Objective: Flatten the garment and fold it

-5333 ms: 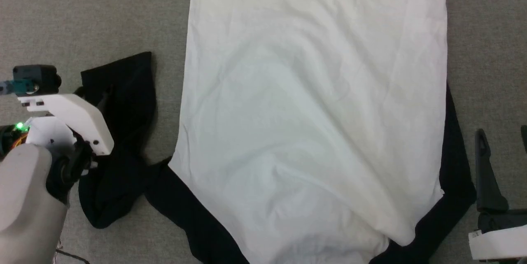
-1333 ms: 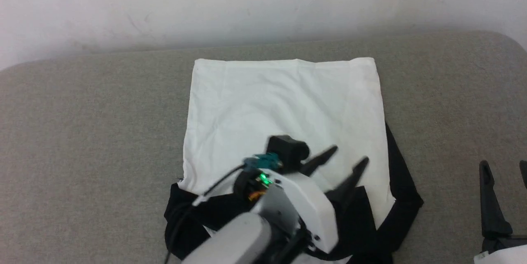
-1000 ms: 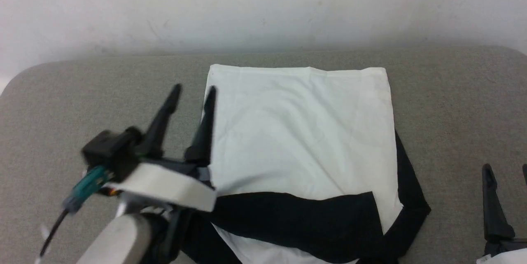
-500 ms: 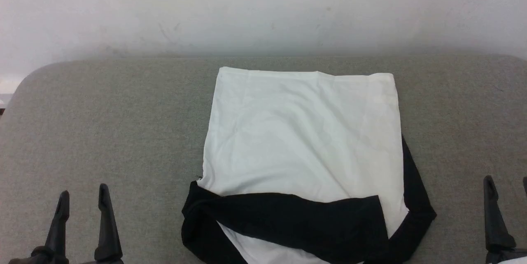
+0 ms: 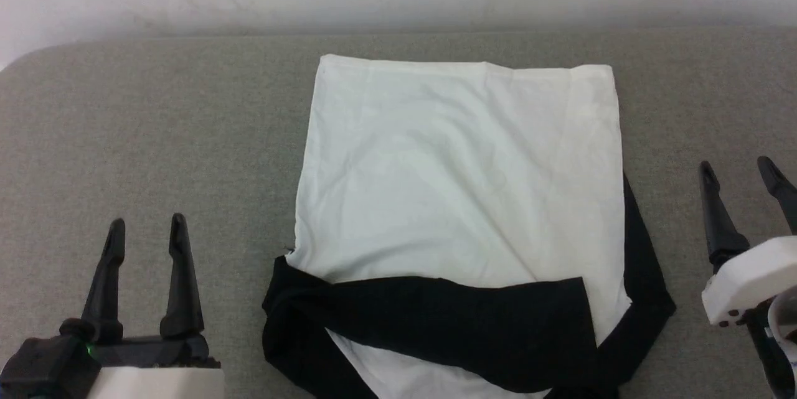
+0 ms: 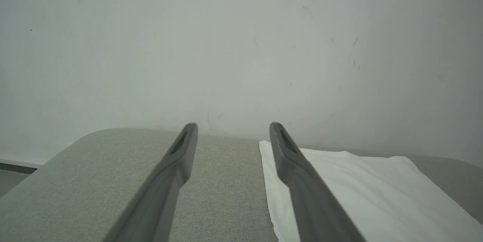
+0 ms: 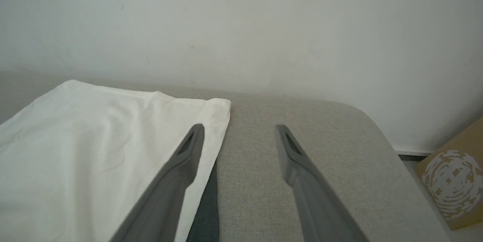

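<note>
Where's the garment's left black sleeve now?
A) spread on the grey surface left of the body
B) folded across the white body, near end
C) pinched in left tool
B: the black sleeve lies across the white body of the garment at its near end; the left tool stands open, apart from it.

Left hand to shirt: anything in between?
Nothing. In the head view the stretch between the open left hand and the shirt is bare grey surface; hand and shirt are apart.
</note>
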`<state>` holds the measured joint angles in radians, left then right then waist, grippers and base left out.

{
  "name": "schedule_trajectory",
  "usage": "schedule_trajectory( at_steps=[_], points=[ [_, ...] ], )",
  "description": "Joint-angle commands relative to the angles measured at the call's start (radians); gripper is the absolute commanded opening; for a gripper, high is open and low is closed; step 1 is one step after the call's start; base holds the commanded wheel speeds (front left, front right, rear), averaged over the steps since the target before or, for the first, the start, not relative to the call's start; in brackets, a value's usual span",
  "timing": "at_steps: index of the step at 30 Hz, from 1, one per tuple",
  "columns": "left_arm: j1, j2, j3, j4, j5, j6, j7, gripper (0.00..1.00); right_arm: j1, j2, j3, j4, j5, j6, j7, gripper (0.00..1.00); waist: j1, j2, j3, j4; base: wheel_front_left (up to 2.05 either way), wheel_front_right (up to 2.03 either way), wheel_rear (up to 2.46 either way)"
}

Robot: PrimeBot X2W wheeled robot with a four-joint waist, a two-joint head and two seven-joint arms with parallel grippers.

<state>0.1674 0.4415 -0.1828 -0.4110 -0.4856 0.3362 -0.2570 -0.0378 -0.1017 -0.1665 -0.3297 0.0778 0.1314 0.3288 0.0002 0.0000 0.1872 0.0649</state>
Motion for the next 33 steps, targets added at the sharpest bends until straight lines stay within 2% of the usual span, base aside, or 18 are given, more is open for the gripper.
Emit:
schedule_trajectory(
  at_steps=[1,5,9,19,32,33],
  points=[
    [-0.018,0.001,0.006,0.006,0.008,-0.005,-0.005,1.00,-0.012,-0.018,0.003,0.016,0.005,-0.001,0.020,1.00,-0.0002,0.0000,0.057,-0.007,0.00,0.00,0.00],
    [-0.048,-0.003,0.010,0.021,0.009,-0.024,-0.005,1.00,-0.041,-0.079,0.017,0.095,0.039,-0.001,0.146,1.00,-0.0002,0.0000,0.097,0.004,0.00,0.00,0.00],
    [-0.069,-0.016,0.007,0.034,0.009,-0.039,-0.005,1.00,-0.038,-0.118,0.025,0.131,0.065,-0.001,0.220,1.00,-0.0002,0.0000,0.124,0.023,0.00,0.00,0.00],
    [-0.080,-0.034,0.015,0.054,0.010,-0.057,-0.005,1.00,-0.008,-0.148,0.059,0.167,0.106,-0.001,0.271,1.00,-0.0002,0.0000,0.149,0.052,0.00,0.00,0.00],
    [-0.099,-0.034,0.020,0.057,0.004,-0.065,-0.004,1.00,-0.016,-0.147,0.074,0.214,0.114,-0.001,0.294,1.00,-0.0002,0.0000,0.184,0.064,0.00,0.00,0.00],
    [-0.101,-0.033,0.019,0.058,0.004,-0.066,-0.003,1.00,-0.016,-0.146,0.074,0.220,0.114,-0.001,0.300,0.79,-0.0002,0.0000,0.187,0.065,0.00,0.00,0.00]
  ],
)
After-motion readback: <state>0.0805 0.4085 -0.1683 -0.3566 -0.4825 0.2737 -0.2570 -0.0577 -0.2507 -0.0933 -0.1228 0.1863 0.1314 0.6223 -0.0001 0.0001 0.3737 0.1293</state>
